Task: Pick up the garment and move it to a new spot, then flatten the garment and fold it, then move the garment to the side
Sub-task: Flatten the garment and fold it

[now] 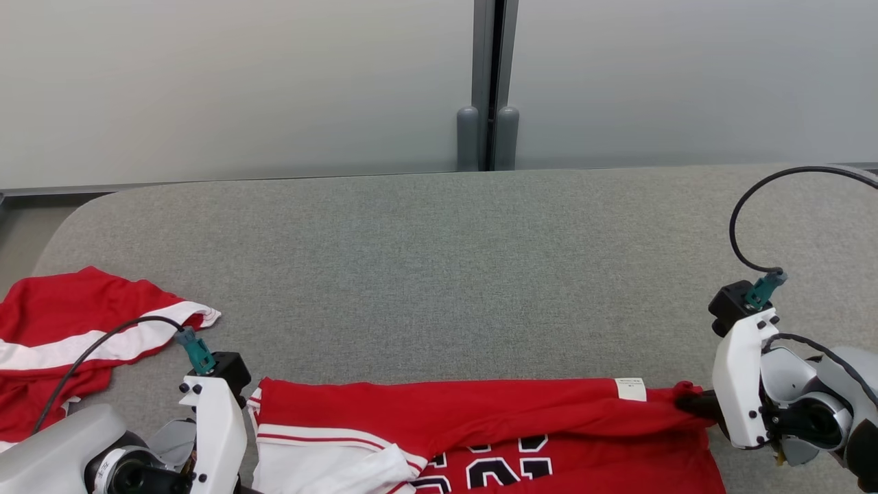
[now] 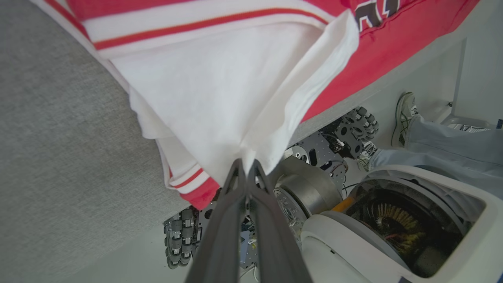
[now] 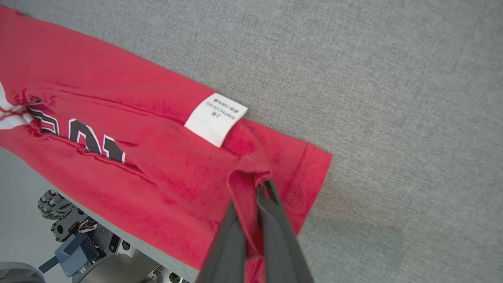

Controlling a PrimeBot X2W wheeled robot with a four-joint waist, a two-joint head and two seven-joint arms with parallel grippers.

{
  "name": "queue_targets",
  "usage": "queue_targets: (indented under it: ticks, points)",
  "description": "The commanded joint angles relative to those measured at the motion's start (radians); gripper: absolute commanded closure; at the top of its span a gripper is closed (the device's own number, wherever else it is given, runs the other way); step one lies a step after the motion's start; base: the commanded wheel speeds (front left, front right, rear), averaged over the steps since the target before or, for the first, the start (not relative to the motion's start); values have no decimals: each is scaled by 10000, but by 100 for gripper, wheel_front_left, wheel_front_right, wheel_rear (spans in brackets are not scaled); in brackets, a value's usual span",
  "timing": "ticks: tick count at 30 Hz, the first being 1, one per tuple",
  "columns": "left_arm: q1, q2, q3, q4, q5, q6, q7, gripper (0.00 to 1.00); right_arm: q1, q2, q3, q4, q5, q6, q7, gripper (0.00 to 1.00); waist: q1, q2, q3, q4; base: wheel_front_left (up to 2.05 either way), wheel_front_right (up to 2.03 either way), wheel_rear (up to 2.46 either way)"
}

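Note:
The garment (image 1: 480, 418) is a red jersey with white sleeves and black numbers. It lies stretched along the near edge of the grey table (image 1: 446, 274), and its lower part lies just short of that edge. My left gripper (image 2: 245, 167) is shut on a pinch of the white sleeve (image 2: 220, 98) at the garment's left end. At the right end, my right gripper (image 3: 261, 192) is shut on the red hem corner (image 3: 298, 177), just past a white care label (image 3: 216, 118). In the head view the right gripper (image 1: 689, 401) reaches in from the right.
Another red and white garment (image 1: 62, 343) lies crumpled at the table's left edge. Smooth pale panels stand behind the table. Below the table edge are my wheeled base (image 2: 355, 125) and a person's shoe (image 2: 404, 118) and trouser leg.

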Motion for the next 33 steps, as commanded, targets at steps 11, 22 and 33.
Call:
queue_targets:
  ticks: [11, 22, 33]
  points:
    - [91, -36, 107, 260, 156, -74, -202, 0, -20, 97, 50, 326, 16, 2, -474, 0, 0, 0, -145, -83, 0, 0, 0]
    - [-298, 108, 697, 210, 1414, -322, -2209, 0, -309, -379, -735, -38, 467, 2, -3123, 0, 0, 0, -527, -61, 0, 0, 0]
    - [295, 602, 1628, -25, 3282, 134, -6396, 0, 398, -775, -1538, -805, 491, 5, -6462, 0, 0, 0, -917, -10, 0, 0, 0]
